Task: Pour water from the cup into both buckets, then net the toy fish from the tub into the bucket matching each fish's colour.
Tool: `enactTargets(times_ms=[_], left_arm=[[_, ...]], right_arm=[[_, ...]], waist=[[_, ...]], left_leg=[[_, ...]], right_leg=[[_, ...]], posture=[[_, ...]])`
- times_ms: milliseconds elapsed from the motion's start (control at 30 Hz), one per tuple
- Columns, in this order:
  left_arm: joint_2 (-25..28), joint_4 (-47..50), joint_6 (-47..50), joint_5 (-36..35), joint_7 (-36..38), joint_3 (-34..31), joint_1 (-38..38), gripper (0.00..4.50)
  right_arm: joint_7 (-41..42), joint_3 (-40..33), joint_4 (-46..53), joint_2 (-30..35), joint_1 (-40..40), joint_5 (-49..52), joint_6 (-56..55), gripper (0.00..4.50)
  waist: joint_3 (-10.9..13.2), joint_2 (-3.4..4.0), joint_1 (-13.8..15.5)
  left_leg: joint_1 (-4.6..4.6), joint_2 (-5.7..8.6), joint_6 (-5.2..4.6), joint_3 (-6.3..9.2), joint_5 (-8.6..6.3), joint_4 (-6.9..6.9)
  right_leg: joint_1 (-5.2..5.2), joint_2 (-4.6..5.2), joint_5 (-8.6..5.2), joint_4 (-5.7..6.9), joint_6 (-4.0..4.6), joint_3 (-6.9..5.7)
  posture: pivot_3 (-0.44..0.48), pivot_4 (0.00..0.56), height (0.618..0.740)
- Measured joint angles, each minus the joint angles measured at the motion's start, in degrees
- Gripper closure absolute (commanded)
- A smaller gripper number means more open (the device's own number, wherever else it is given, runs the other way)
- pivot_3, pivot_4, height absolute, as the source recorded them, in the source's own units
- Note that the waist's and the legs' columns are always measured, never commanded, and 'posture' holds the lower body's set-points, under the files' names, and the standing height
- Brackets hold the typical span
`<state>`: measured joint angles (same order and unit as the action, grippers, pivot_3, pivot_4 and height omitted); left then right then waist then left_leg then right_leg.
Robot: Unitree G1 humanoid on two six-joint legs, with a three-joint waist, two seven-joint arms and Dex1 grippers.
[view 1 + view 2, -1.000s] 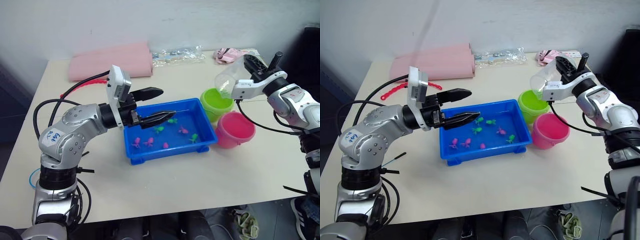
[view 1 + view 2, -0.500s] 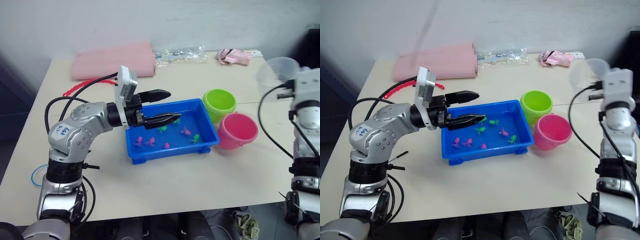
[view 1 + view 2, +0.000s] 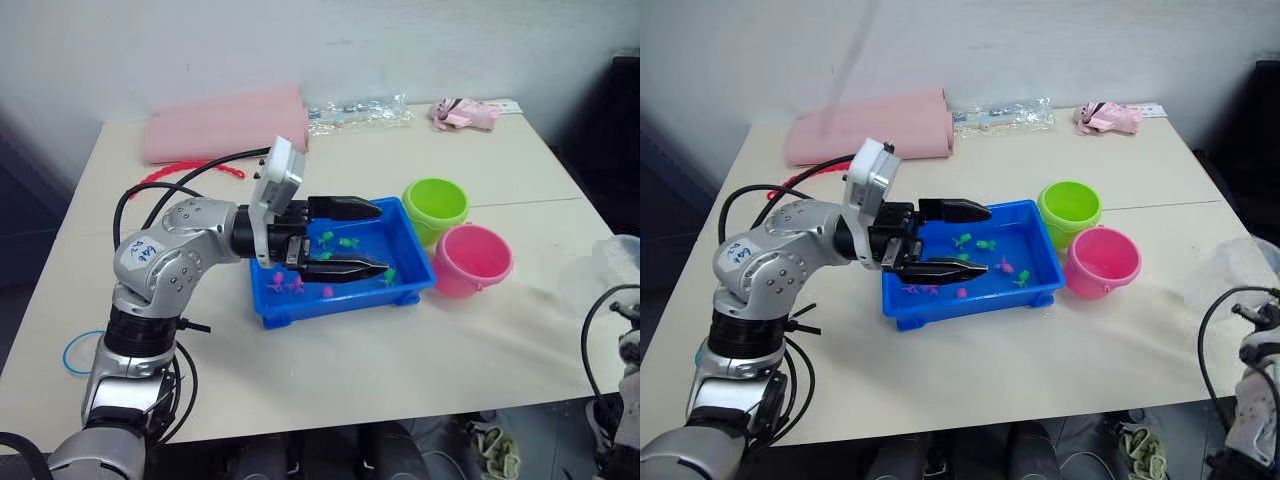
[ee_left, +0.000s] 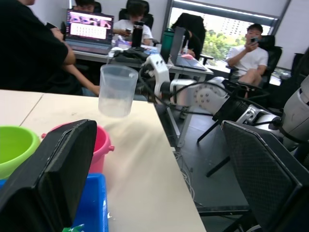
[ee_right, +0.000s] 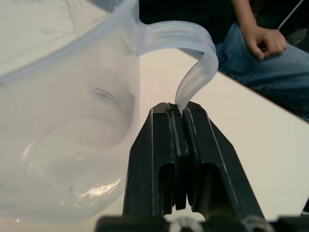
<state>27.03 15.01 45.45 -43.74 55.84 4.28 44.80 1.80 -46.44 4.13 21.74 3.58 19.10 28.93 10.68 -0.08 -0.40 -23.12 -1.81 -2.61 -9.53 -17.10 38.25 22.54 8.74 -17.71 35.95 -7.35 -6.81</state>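
Observation:
My left gripper (image 3: 383, 240) hangs open over the blue tub (image 3: 330, 304), one finger above the other. Several tiny green and pink toy fish (image 3: 345, 241) lie in the tub's water. The lime green bucket (image 3: 435, 205) and the pink bucket (image 3: 470, 260) stand side by side just right of the tub. My right gripper (image 5: 176, 108) is shut on the thin handle of the clear cup (image 5: 63, 121). It holds the cup (image 3: 620, 262) upright at the table's right edge, well away from both buckets.
A pink folded pad (image 3: 225, 125), a red beaded strip (image 3: 190, 172), a clear plastic bag (image 3: 355, 108) and a small pink item (image 3: 465, 112) lie along the table's far side. Several seated people (image 4: 244, 55) are beyond the table.
My right arm swung the cup from above the green bucket out to the right and down to the table's edge. My left gripper moved further right over the tub.

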Motion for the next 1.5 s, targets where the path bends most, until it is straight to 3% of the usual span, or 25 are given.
enactTargets(times_ms=[33, 67, 100, 333, 567, 700, 800, 933, 1033, 1133, 1267, 1367, 1500], left_arm=[[0.0, 0.0, 0.0, 0.0, 0.3, 0.2, 0.1, 0.0], [-0.1, -0.1, 0.0, 0.0, 0.8, 0.4, 0.1, 0.0], [-0.2, -0.2, 0.0, 0.0, 1.1, 0.6, 0.2, 0.0], [0.0, -2.4, -0.7, 0.3, 2.0, 0.7, 1.0, 0.0], [0.2, -4.8, -3.1, 2.5, 3.1, 0.7, 1.0, 0.0], [1.1, -4.6, -3.2, 2.8, 3.0, 0.5, -0.8, 0.0], [3.0, -3.9, -3.1, 3.3, 2.5, 0.0, -4.0, 0.0], [4.6, -1.2, -3.1, 3.5, 0.6, -1.3, -6.7, 0.0], [6.5, 1.2, -2.4, 3.5, -1.7, -3.8, -9.6, 0.0], [11.5, 4.4, -1.5, 3.7, -3.9, -7.8, -16.9, 0.0], [15.9, 8.1, -1.0, 4.1, -6.9, -14.6, -26.8, 0.0], [19.6, 9.5, -2.0, 6.7, -7.8, -22.6, -39.6, 0.0], [26.3, 3.8, -10.3, 16.2, -1.1, -36.0, -62.0, 0.0]], right_arm=[[0.2, 0.4, -0.6, -0.2, -0.5, -0.1, -0.8, 4.44], [0.2, 1.3, -1.7, -0.6, -1.1, -0.2, -2.4, 3.76], [0.1, 1.6, -2.5, -1.2, -1.7, -0.4, -3.3, 3.5], [0.0, 3.4, 0.7, -4.3, -10.6, -0.9, -6.1, 0.09], [6.7, 2.4, 19.7, -3.9, -25.3, 3.2, -6.1, 0.03], [14.4, 0.1, 28.9, 3.2, -28.7, 12.6, -3.3, 0.03], [19.2, -3.4, 31.8, 15.0, -26.2, 30.2, 6.2, 0.03], [23.0, -1.3, 30.3, 31.7, -13.5, 47.6, 14.9, 0.03], [26.3, 8.4, 27.6, 38.4, -1.2, 52.3, 18.0, 0.03], [32.3, 24.9, 24.6, 38.9, 15.3, 52.0, 20.0, 0.03], [40.3, 37.9, 22.4, 37.4, 25.9, 46.3, 20.1, 0.03], [45.4, 45.1, 20.2, 33.1, 32.0, 42.1, 19.7, 0.03], [51.0, 50.1, 15.4, 28.8, 35.8, 36.2, 17.7, 0.03]], waist=[[0.0, 0.01, 0.0], [0.0, 0.02, 0.0], [0.0, 0.02, 0.0], [-0.1, 0.12, 0.4], [-0.1, 0.21, 0.4], [-0.1, 0.22, 0.4], [-0.1, 0.15, 0.0], [-0.1, 0.09, -0.1], [-0.1, -0.05, 0.3], [-0.1, -0.1, 0.0], [-0.1, -0.25, 0.4], [-0.1, -0.35, 0.1], [-0.1, -0.57, -1.1]], left_leg=[[0.01, -0.01, 0.0, -0.02, 0.0, 0.0], [0.03, -0.01, 0.0, -0.02, 0.0, 0.0], [0.03, -0.02, 0.0, -0.02, 0.0, 0.0], [0.02, -0.05, 0.03, 0.0, -0.01, -0.01], [0.05, -0.08, 0.06, 0.04, -0.02, 0.0], [0.06, -0.06, 0.04, 0.03, -0.05, -0.01], [0.08, -0.1, 0.0, 0.02, -0.06, 0.04], [0.14, -0.16, -0.04, 0.05, -0.06, 0.07], [0.07, -0.27, 0.01, 0.12, -0.06, 0.03], [-0.04, -0.28, 0.05, 0.09, -0.1, -0.01], [-0.2, -0.26, 0.02, 0.15, -0.16, 0.0], [-0.19, -0.23, -0.04, 0.07, -0.22, 0.04], [-0.19, -0.3, 0.04, -0.05, -0.26, 0.01]], right_leg=[[0.0, 0.0, 0.0, 0.0, 0.0, 0.03], [0.0, -0.01, 0.0, 0.01, 0.0, 0.04], [0.0, -0.02, 0.0, 0.01, 0.0, 0.04], [-0.01, -0.01, 0.0, -0.01, 0.0, 0.05], [-0.01, -0.03, -0.01, -0.04, 0.01, 0.06], [-0.04, -0.02, -0.01, -0.04, 0.01, 0.08], [-0.04, -0.02, 0.02, -0.06, 0.06, 0.13], [-0.04, 0.0, 0.03, -0.15, 0.15, 0.19], [-0.04, -0.06, -0.02, -0.23, 0.27, 0.2], [0.05, -0.08, -0.02, -0.13, 0.27, 0.16], [0.08, -0.09, -0.01, -0.3, 0.25, 0.03], [0.09, -0.06, 0.03, -0.32, 0.18, 0.08], [0.22, -0.08, 0.01, -0.31, 0.22, 0.07]], posture=[[0.0, 0.15, 0.738], [0.0, 0.15, 0.738], [0.0, 0.15, 0.738], [0.0, 0.15, 0.738], [0.0, 0.15, 0.738], [0.0, 0.15, 0.738], [0.0, 0.15, 0.738], [0.0, 0.15, 0.738], [0.0, 0.15, 0.738], [0.0, 0.15, 0.738], [0.0, 0.15, 0.738], [0.0, 0.15, 0.738], [0.0, 0.15, 0.738]])
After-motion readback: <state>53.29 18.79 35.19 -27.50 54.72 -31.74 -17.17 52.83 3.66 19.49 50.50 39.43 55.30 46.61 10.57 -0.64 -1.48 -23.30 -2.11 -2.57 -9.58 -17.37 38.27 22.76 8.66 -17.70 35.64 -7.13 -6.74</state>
